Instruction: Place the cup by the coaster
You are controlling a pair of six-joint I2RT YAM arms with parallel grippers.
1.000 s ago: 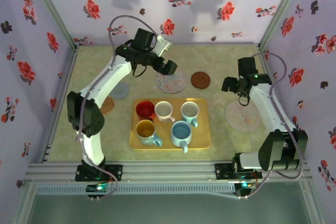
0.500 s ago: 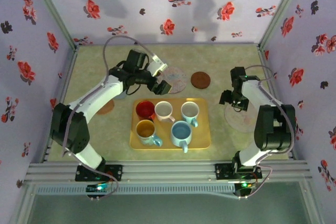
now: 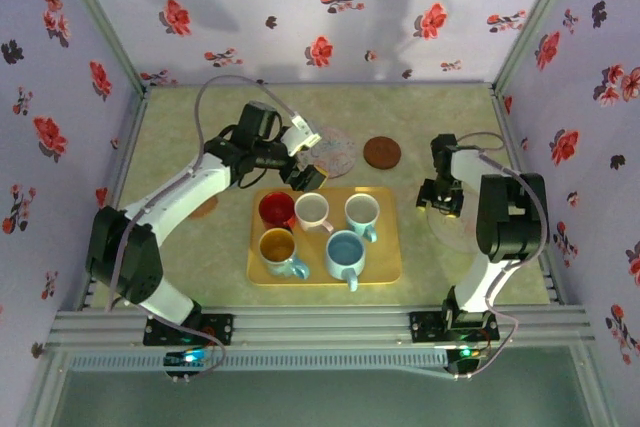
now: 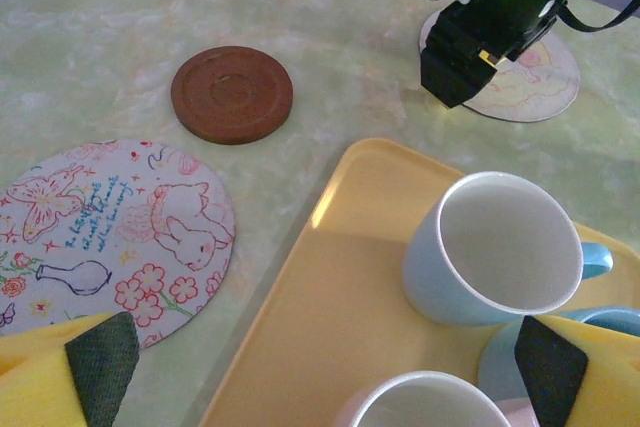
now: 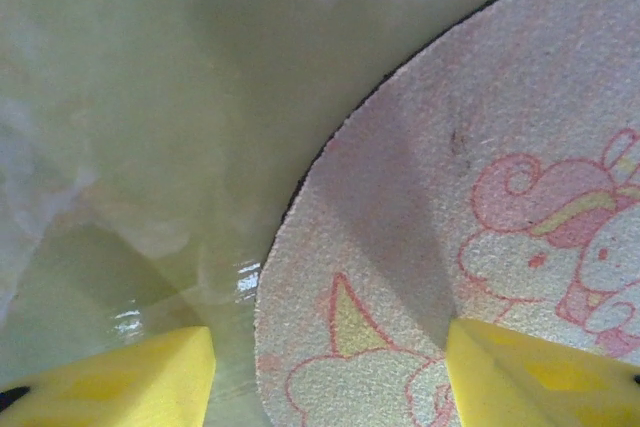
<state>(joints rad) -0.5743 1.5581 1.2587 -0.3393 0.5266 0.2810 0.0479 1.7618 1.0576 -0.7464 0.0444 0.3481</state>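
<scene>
Several cups stand on a yellow tray: red, pink-white, pale blue, yellow and blue. My left gripper hangs open over the tray's far edge. In the left wrist view the left gripper spans the pink-white cup's rim, with the pale blue cup just beyond. My right gripper is open, low over the left edge of the unicorn coaster. In the right wrist view this coaster lies between the yellow fingers.
A floral coaster and a brown coaster lie behind the tray. A grey coaster and an orange-brown one lie partly under the left arm. Floral walls close in three sides.
The left arm has swung down and toward the tray's far edge. The right arm has dropped and folded inward, bringing its gripper low over the unicorn coaster.
</scene>
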